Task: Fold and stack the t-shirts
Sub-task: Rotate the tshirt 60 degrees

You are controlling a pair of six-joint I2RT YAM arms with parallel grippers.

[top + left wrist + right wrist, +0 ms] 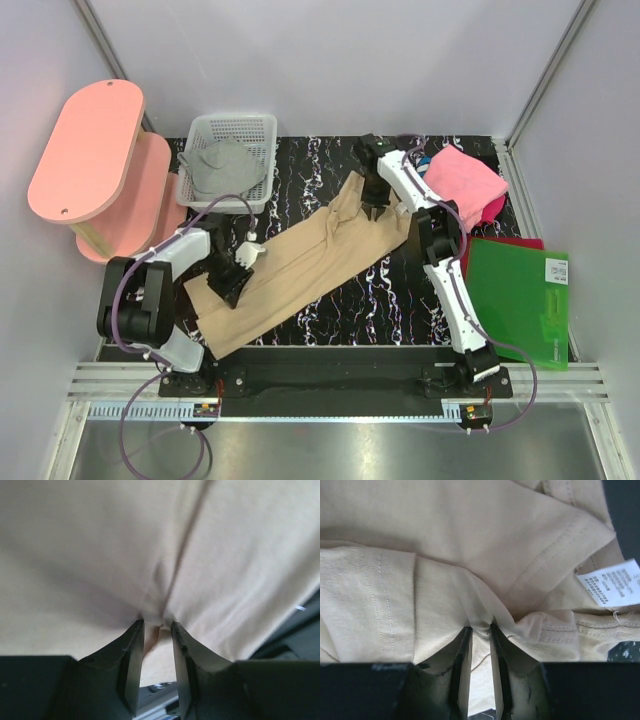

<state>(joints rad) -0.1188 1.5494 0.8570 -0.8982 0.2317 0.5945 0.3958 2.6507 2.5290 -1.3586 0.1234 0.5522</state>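
Tan t-shirt [310,262]: is lying diagonally across the black marbled tabletop [340,315], drawn into a long band from the near left to the far middle (most likely so the cloth flattens before a fold).
Left pincer [157,626]: is gripping a ridge of the tan cloth between narrowly set jaws at the near-left end. A crease is running away from the fingertips, which suggests the cloth is being held under tension.
Right pincer [480,629]: is clamping a gathered fold of the same shirt at its far end, beside the stitched hems and the white label [611,582], with the jaws narrow and cloth pinched between them.
Grey t-shirt [225,165]: is sitting crumpled in the white basket [232,119] at the far left, apparently waiting its turn.
Pink t-shirt [462,180]: is resting at the far right, looking folded, just beyond the green sheet [515,300]; it seems to be serving as the start of the stack.
Step in hand: both arms appear to be stretching the tan shirt between opposite ends.
Risk: either thin pinch may be slipping if the pull grows.
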